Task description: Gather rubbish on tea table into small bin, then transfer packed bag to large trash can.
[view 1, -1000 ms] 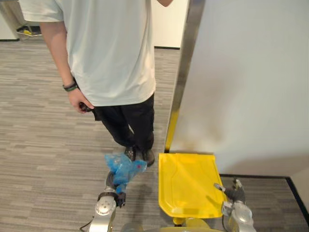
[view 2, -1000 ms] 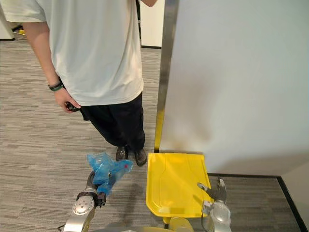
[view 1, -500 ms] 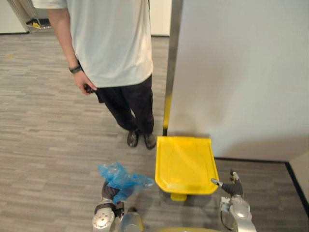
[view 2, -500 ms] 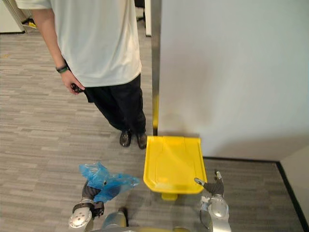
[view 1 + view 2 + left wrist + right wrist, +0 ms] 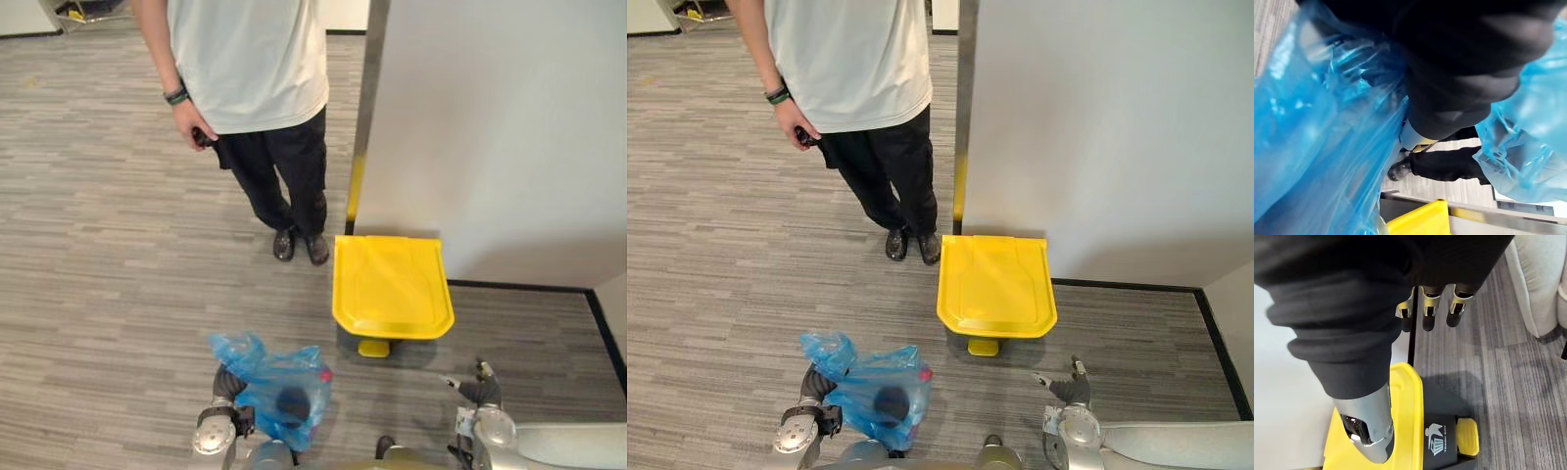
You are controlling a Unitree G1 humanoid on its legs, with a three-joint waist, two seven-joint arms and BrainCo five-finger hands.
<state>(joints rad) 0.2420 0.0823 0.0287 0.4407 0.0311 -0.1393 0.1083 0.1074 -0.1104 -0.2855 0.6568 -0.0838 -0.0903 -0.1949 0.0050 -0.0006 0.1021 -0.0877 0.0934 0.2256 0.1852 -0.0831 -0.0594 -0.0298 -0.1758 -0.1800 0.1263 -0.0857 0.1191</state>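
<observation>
Hanging straight and apart, fingers of the right hand sit near the yellow-lidded trash can; its black body and yellow pedal show plainly in the right wrist view. Left hand is buried in the crinkled blue plastic bag, gripping it. Eye views add a person standing beyond.

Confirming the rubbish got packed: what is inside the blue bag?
Inside the blue bag, through its translucent plastic, a dark round lump and a small red piece show. Crumpled plastic hides what they are and anything else.
</observation>
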